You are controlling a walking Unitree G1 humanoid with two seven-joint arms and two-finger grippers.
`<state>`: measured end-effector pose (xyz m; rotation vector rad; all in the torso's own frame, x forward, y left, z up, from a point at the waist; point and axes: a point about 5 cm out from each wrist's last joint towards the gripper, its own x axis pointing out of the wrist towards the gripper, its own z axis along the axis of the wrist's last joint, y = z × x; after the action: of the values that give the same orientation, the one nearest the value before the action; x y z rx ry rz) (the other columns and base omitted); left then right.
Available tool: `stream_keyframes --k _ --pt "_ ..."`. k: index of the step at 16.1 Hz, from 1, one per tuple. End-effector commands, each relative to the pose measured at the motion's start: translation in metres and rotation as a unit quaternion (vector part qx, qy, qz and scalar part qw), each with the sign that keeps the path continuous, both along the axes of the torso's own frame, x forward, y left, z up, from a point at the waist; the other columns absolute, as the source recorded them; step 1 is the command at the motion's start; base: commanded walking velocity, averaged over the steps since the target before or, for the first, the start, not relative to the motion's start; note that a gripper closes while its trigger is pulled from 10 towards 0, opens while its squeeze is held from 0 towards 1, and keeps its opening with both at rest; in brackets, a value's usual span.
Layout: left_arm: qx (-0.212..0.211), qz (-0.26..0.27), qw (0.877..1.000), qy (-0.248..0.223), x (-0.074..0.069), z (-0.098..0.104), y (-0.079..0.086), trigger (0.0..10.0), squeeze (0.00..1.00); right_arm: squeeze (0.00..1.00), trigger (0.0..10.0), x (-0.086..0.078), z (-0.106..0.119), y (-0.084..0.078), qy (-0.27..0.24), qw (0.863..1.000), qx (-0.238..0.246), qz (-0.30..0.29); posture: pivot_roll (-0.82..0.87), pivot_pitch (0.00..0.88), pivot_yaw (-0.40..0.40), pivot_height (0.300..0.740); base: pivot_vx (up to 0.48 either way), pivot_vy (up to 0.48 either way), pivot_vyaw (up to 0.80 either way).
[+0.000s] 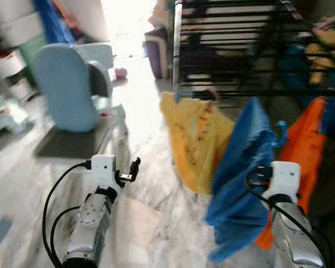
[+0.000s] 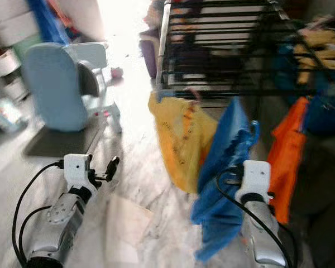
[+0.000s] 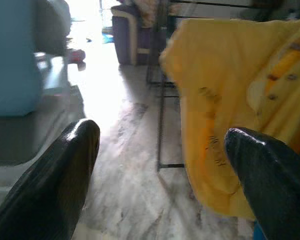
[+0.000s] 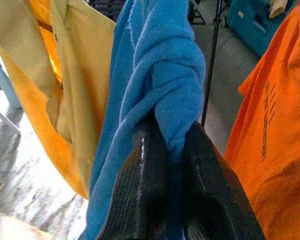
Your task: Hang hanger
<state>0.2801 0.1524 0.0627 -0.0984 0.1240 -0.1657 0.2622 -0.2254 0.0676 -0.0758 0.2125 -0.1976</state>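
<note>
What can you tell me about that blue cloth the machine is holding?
The blue cloth looks like soft knit fabric, bunched and twisted into thick folds. The right end effector is shut on it, pinching a fold between its black fingers. It hangs down before the dark rack, between a yellow garment and an orange shirt. Blur hides finer detail.
</note>
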Motion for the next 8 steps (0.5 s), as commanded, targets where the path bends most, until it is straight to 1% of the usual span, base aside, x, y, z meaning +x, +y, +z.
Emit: stream_keyframes --k 1,4,6,8 --pt "0.009 0.015 1.0 0.008 -0.001 -0.002 0.009 10.0 0.0 0.0 10.0 -0.004 0.006 -0.006 -0.018 0.999 -0.022 -0.022 -0.2 0.0 0.054 0.74 0.0 0.0 0.0" --pt "0.004 0.015 1.0 0.009 0.0 -0.002 0.007 10.0 0.0 0.0 10.0 -0.009 0.005 -0.014 -0.012 0.998 -0.041 -0.035 -0.2 0.0 0.056 0.74 0.0 0.0 0.0" --pt "0.003 0.013 1.0 0.01 0.002 -0.002 0.006 10.0 0.0 0.0 10.0 -0.015 0.008 -0.029 -0.012 0.994 -0.081 -0.072 -0.21 0.0 0.056 0.74 0.0 0.0 0.0" --pt "0.002 0.012 1.0 0.011 0.003 -0.003 0.005 10.0 0.0 0.0 10.0 -0.019 0.008 -0.04 -0.009 0.992 -0.088 -0.088 -0.21 0.0 0.057 0.74 0.0 0.0 0.0"
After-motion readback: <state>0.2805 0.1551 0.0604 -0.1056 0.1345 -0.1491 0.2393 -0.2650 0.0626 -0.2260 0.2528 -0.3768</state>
